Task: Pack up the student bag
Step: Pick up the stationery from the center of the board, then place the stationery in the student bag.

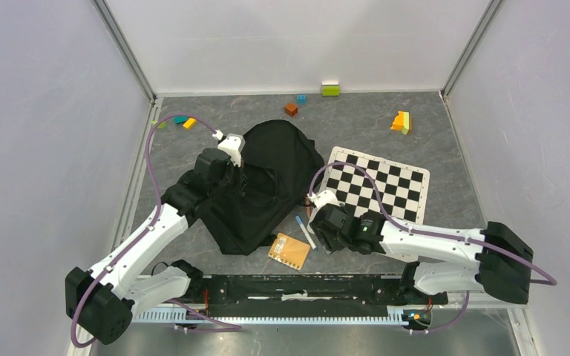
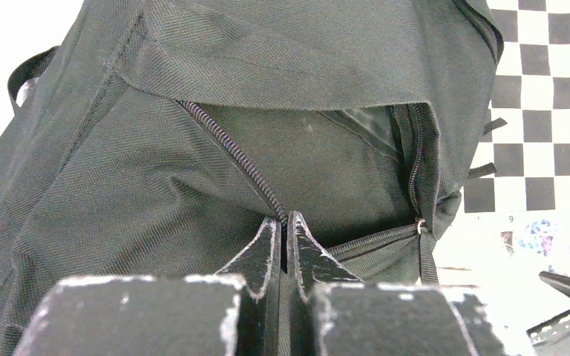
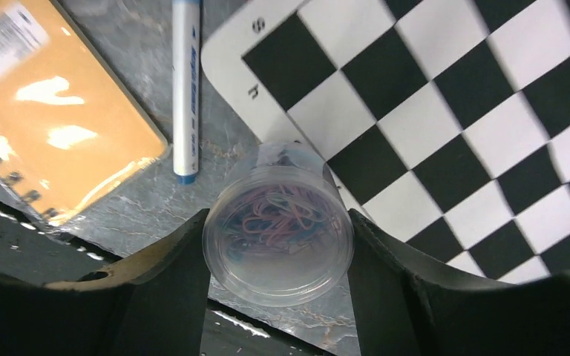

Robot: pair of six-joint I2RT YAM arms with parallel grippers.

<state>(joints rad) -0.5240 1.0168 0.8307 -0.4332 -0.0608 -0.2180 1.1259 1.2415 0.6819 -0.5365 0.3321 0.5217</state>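
Observation:
The student bag (image 1: pixel 267 178) is a soft black backpack lying mid-table; in the left wrist view (image 2: pixel 193 148) its zip is open and the mouth gapes. My left gripper (image 1: pixel 239 173) (image 2: pixel 286 226) is shut on the bag's fabric at the zip edge. My right gripper (image 1: pixel 325 231) (image 3: pixel 278 297) is shut on a clear round tub of coloured paper clips (image 3: pixel 278 222), just above the table by the checkered board's corner. The tub is hidden in the top view.
An orange spiral notebook (image 1: pixel 289 250) (image 3: pixel 44 111) and a blue-white pen (image 1: pixel 304 231) (image 3: pixel 185 89) lie left of the right gripper. The checkered board (image 1: pixel 382 185) (image 3: pixel 453 111) lies to its right. Coloured blocks (image 1: pixel 401 122) (image 1: pixel 331 89) (image 1: pixel 291 109) sit at the back.

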